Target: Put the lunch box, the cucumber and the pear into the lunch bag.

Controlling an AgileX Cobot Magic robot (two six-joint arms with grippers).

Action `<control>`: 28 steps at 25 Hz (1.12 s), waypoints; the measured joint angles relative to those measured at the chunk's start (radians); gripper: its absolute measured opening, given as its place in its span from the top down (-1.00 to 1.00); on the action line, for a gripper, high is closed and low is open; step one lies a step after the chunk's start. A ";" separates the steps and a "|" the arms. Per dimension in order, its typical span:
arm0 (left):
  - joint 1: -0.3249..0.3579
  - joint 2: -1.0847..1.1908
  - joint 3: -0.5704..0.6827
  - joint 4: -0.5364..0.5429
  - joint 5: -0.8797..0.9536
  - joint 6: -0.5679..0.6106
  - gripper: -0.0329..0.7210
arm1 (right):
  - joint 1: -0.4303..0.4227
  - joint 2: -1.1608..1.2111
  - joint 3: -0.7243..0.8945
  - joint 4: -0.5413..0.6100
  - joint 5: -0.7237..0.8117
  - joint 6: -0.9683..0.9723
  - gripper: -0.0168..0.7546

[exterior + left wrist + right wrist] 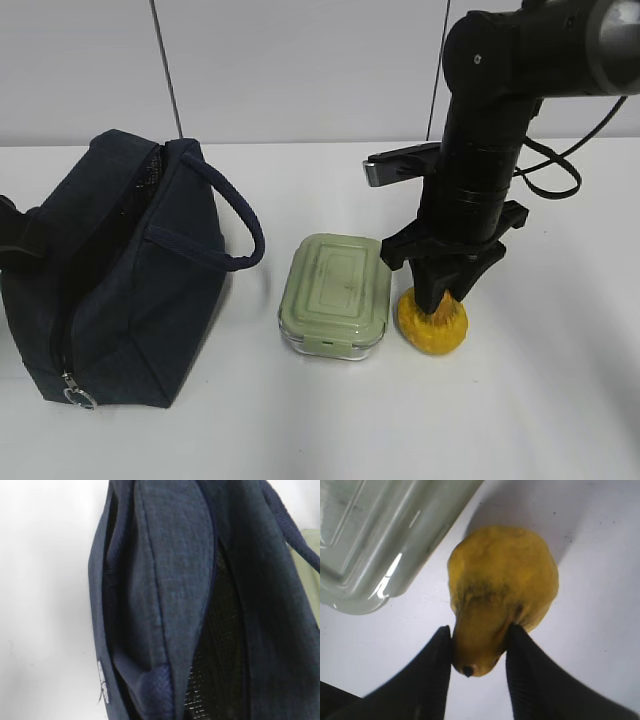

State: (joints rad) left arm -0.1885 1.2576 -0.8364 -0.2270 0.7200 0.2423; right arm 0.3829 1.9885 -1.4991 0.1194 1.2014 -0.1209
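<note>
The yellow pear [432, 325] lies on the white table just right of the lunch box [335, 290], a clear container with a sage-green lid. My right gripper [445, 300] comes straight down on the pear. In the right wrist view both fingers press the narrow stem end of the pear [502, 580], so the gripper [479, 632] is closing on it. A corner of the lunch box [375, 530] shows at upper left. The navy lunch bag [130, 280] stands at the left with its top open. The left wrist view looks down into the lunch bag [175, 580]; the left fingers do not show. The cucumber is out of view.
The bag's loop handle [235, 220] hangs toward the lunch box, and its metal ring pull [78, 397] sits at the front bottom corner. A grey wall stands behind the table. White table [540, 420] stretches in front of and right of the pear.
</note>
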 joint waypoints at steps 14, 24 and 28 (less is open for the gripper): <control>0.000 0.000 0.000 0.002 0.000 0.000 0.95 | 0.000 -0.039 -0.045 -0.036 0.014 -0.026 0.57; 0.000 0.000 0.000 0.002 0.001 0.000 0.95 | 0.058 -0.164 -0.349 0.420 -0.032 -0.300 0.58; 0.000 0.000 0.000 0.002 0.002 0.000 0.95 | 0.152 -0.134 -0.372 0.556 -0.145 -0.422 0.58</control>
State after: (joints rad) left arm -0.1885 1.2576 -0.8364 -0.2249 0.7219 0.2423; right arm 0.5346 1.8544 -1.8708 0.6759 1.0564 -0.5432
